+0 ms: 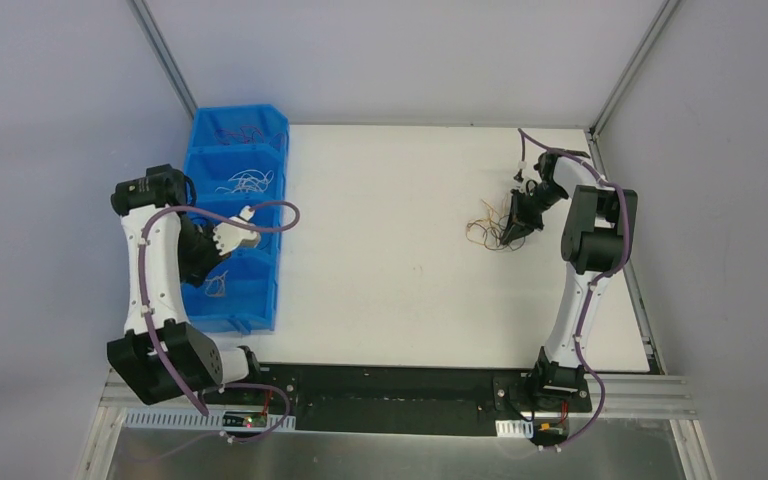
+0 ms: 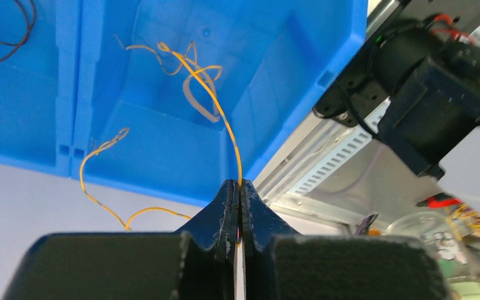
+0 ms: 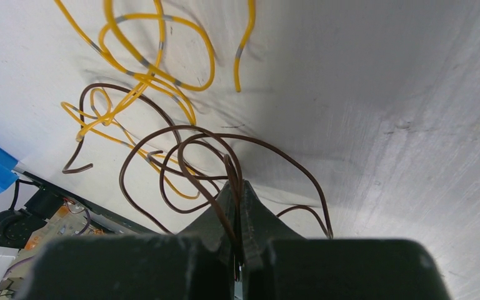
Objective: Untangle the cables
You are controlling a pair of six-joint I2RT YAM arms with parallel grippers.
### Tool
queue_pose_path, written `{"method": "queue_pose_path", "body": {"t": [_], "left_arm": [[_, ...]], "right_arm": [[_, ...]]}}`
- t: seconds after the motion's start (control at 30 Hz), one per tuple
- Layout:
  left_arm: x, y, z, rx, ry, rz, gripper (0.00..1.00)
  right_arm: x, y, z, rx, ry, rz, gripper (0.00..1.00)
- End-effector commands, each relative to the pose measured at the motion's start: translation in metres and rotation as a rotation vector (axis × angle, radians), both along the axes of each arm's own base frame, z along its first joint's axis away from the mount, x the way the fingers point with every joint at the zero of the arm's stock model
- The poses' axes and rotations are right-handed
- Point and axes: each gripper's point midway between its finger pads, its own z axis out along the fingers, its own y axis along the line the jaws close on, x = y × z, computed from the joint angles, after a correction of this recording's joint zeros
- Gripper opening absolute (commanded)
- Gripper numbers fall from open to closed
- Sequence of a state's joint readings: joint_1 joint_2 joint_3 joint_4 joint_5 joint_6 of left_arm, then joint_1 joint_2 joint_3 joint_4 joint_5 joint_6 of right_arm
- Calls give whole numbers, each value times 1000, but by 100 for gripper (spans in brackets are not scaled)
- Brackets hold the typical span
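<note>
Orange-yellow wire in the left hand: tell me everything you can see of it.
Hair-thin, smooth, plastic-looking. The orange-yellow wire is pinched in the shut left hand, rises in a gentle curve in front of a blue bin compartment and ends in small loops. Another orange strand curls out beside the hand; same wire or not, unclear. Whether it touches the bin cannot be told.

Top cam overhead, wide, whole table [image 1: 410, 300]. Wrist cams close: L on bins [image 2: 275, 75], R on table.
</note>
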State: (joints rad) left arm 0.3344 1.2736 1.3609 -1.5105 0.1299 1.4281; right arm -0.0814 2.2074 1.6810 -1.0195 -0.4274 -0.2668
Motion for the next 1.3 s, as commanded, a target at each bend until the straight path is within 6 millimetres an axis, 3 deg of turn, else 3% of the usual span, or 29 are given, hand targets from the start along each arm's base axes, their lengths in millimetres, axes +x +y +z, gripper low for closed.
{"method": "queue_pose_path", "body": {"t": [0.0, 0.23, 0.5, 0.63, 0.8, 0.9, 0.97, 1.03, 1.13, 1.27], "left_arm": [[-24, -22, -6, -68, 181, 185, 0], [-19, -36, -24, -129, 203, 289, 0], [17, -70, -38, -188, 209, 494, 0], [27, -64, -49, -107, 225, 572, 0], [27, -55, -55, -57, 208, 575, 0], [25, -54, -45, -64, 160, 542, 28], [29, -63, -27, -134, 85, 505, 51], [42, -77, -5, -228, -17, 484, 67], [70, -107, 28, -399, -99, 492, 75], [102, -166, 48, -565, -92, 446, 79]], "right_arm": [[7, -3, 7, 13, -6, -2, 0], [8, -2, 6, 22, 3, -15, 0], [7, 0, 5, 35, -3, -17, 0], [8, 0, 7, 53, -15, -17, 0], [8, 1, 10, 74, -21, 1, 0], [8, 7, 17, 111, -24, 8, 0], [6, 19, 25, 168, -25, 23, 0], [1, 36, 38, 247, -22, 48, 0], [-8, 66, 57, 360, -29, 92, 0], [-19, 107, 86, 510, -32, 142, 0]]}}
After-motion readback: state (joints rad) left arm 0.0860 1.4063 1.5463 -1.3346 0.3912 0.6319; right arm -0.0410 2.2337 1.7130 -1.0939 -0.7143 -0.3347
